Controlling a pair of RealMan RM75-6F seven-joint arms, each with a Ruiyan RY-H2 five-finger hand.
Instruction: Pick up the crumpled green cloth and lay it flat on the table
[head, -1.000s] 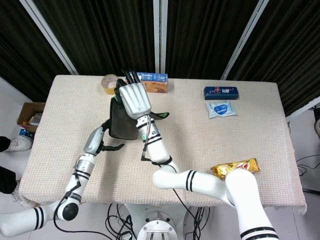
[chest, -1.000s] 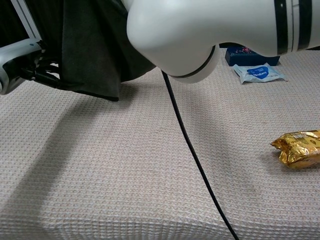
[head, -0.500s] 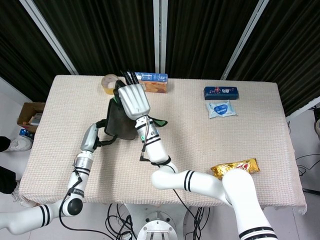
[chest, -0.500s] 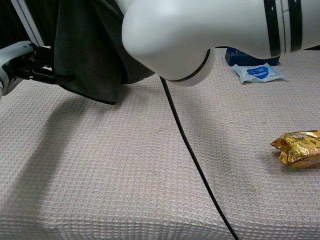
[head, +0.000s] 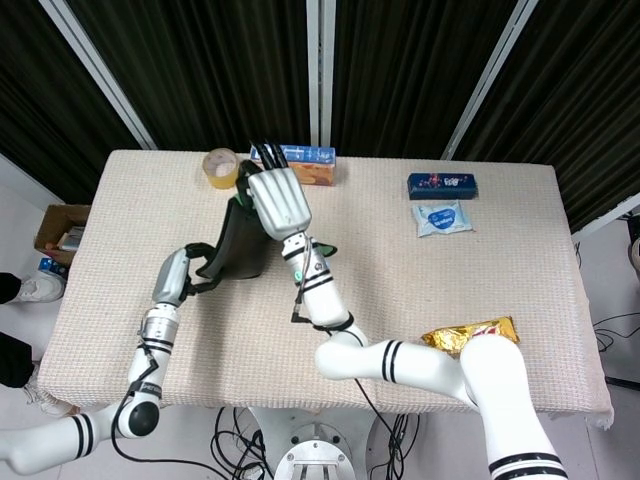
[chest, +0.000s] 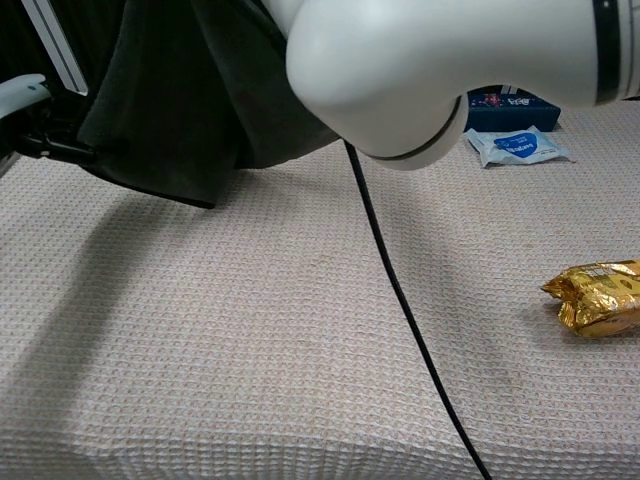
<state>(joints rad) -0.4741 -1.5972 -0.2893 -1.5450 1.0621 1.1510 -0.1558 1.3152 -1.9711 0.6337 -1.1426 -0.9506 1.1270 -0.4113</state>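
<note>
The dark green cloth (head: 240, 246) hangs above the table's left half, partly spread; in the chest view the cloth (chest: 170, 110) fills the upper left. My right hand (head: 280, 200) grips its top edge from above, the back of the hand facing the head camera. My left hand (head: 203, 269) pinches the cloth's lower left edge and draws it sideways. In the chest view only the left hand's (chest: 40, 140) tips show, at the frame's left edge, touching the cloth. The right arm (chest: 450, 70) blocks much of the chest view.
A tape roll (head: 220, 165) and a blue-and-orange box (head: 305, 166) stand at the back, behind the cloth. A dark blue box (head: 442, 185) and a wipes pack (head: 443, 218) lie at the back right. A gold snack packet (head: 470, 335) lies front right. A black cable (chest: 400, 300) hangs over the table.
My left hand closed at the cloth's lower left edge and took hold. The right hand shifted slightly right, and the cloth is spread wider.
</note>
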